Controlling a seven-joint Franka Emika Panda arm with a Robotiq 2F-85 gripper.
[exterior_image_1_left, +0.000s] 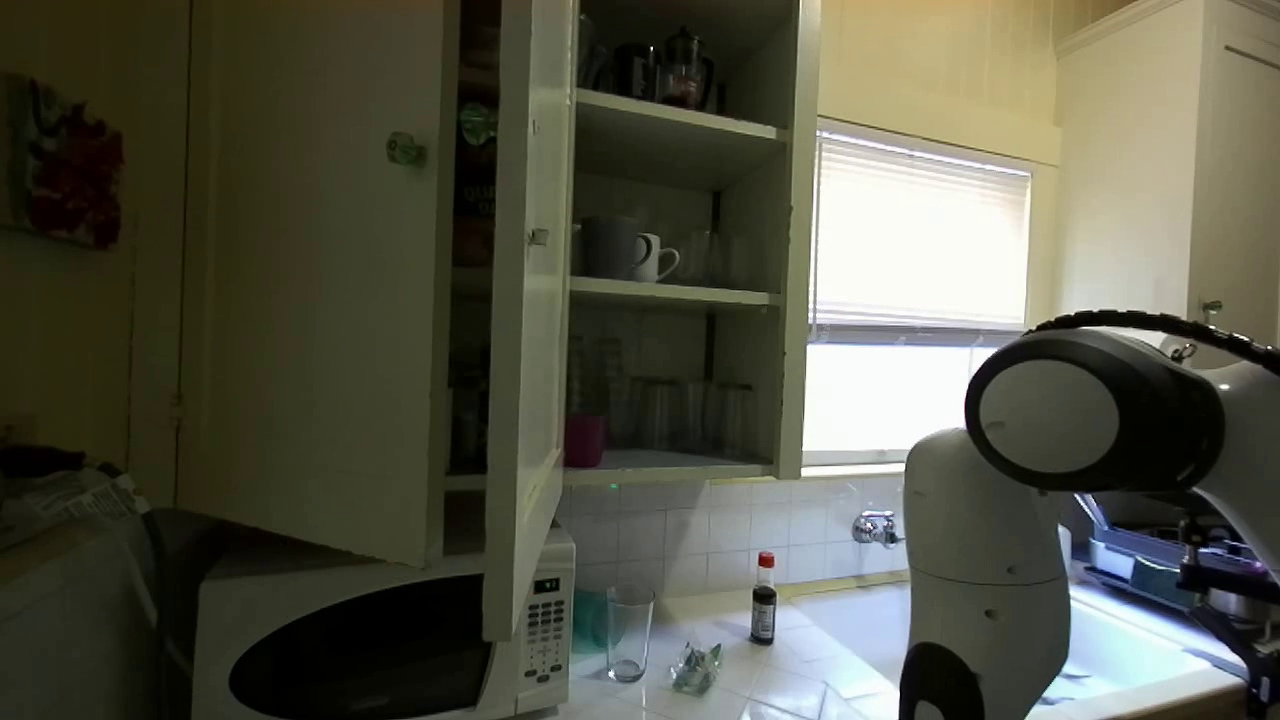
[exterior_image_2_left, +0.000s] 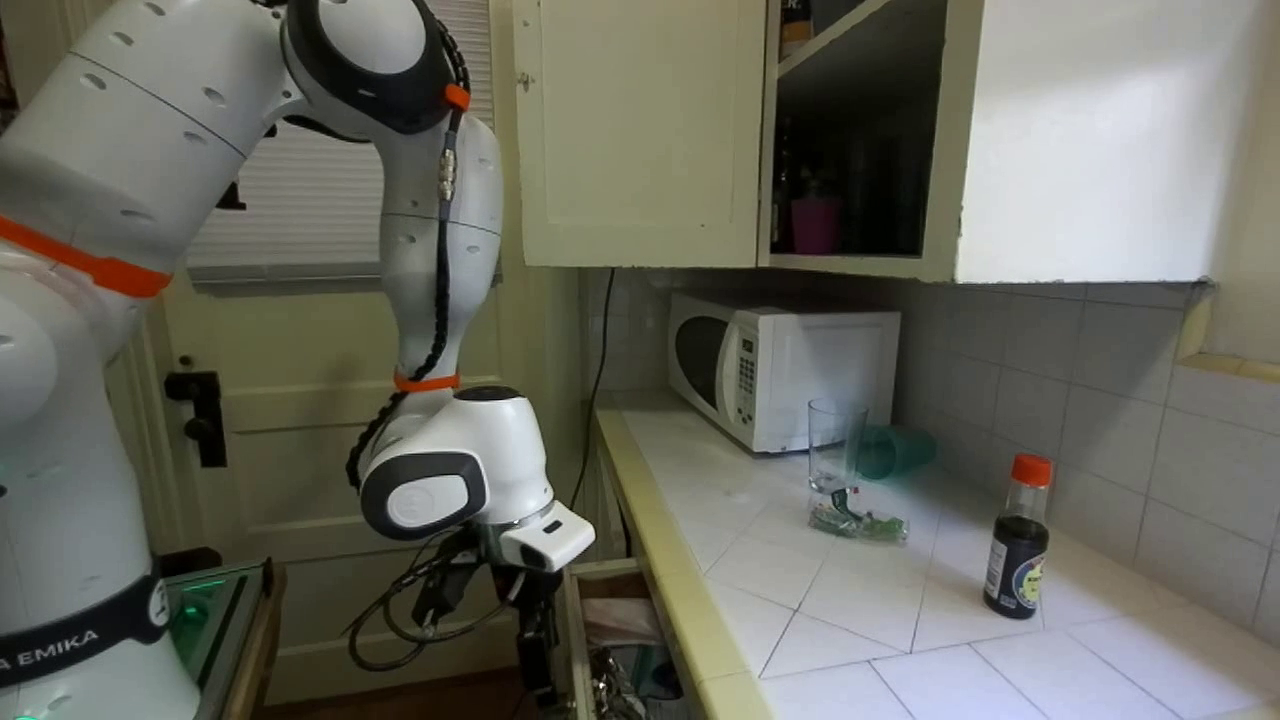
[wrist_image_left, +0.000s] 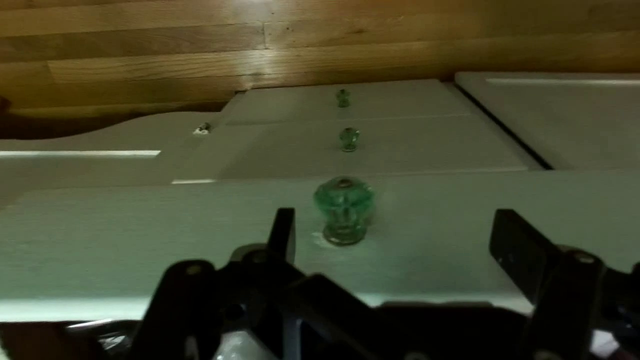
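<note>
Spread wide and released, the black two-fingered claw (wrist_image_left: 395, 217) fills the foreground of the wrist view. Framed between its fingers (wrist_image_left: 525, 255) there, clear of both, is a faceted green glass knob (wrist_image_left: 345, 202) on the front of a pale painted drawer (wrist_image_left: 125, 240). Two matching green glass knobs (wrist_image_left: 348, 139) sit lower, above a brown plank floor (wrist_image_left: 350, 55). In an exterior view, the drawer stands pulled out beside the white-tiled counter (exterior_image_2_left: 900, 620), with shiny metal items (exterior_image_2_left: 612, 682) inside. On the counter are a white microwave oven (exterior_image_2_left: 830, 360), a tall clear glass (exterior_image_2_left: 832, 440), a teal tumbler (exterior_image_2_left: 900, 452) lying on its side, a crumpled clear-and-green plastic wrapper (exterior_image_2_left: 860, 522) and a small red-capped bottle (exterior_image_2_left: 1018, 560) of dark liquid.
</note>
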